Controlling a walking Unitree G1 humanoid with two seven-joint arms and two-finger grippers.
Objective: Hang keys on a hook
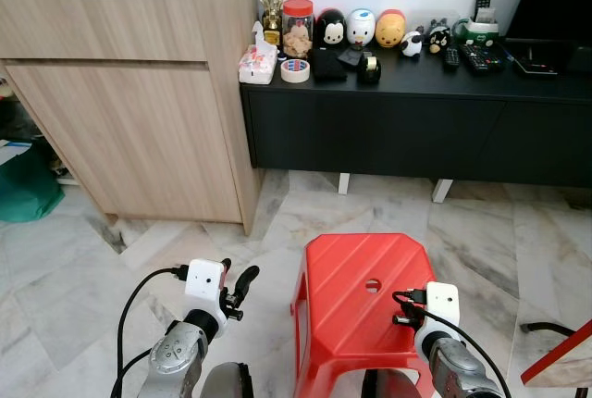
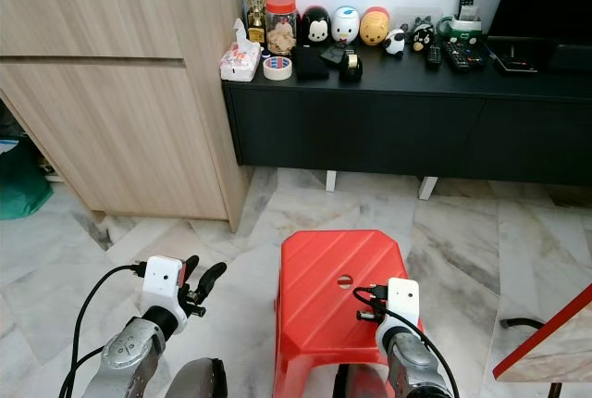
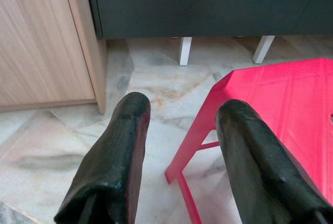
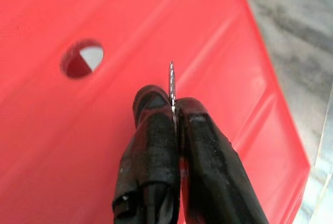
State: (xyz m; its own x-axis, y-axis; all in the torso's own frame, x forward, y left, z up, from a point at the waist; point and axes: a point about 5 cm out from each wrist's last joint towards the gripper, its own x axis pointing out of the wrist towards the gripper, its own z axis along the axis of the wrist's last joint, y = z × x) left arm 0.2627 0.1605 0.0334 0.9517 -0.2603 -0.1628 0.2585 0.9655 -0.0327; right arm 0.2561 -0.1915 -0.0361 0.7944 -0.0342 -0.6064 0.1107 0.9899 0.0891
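Observation:
A thin silver metal piece, seemingly a key ring seen edge-on (image 4: 171, 78), sticks out from between the fingertips of my right gripper (image 4: 173, 105), which is shut on it. That gripper hangs just above the top of a red plastic stool (image 1: 361, 278), near the stool's round centre hole (image 4: 82, 57). My left gripper (image 3: 182, 112) is open and holds nothing. It hovers over the marble floor to the left of the stool, with its fingers (image 1: 243, 284) pointing forward.
A low black console (image 1: 416, 130) runs along the far wall and carries a tape roll (image 1: 295, 69), a jar, toy figures and remotes. A tall wooden cabinet (image 1: 129, 111) stands at the left. A green bag (image 1: 23, 190) lies at far left, and a table corner (image 1: 560, 361) juts in at lower right.

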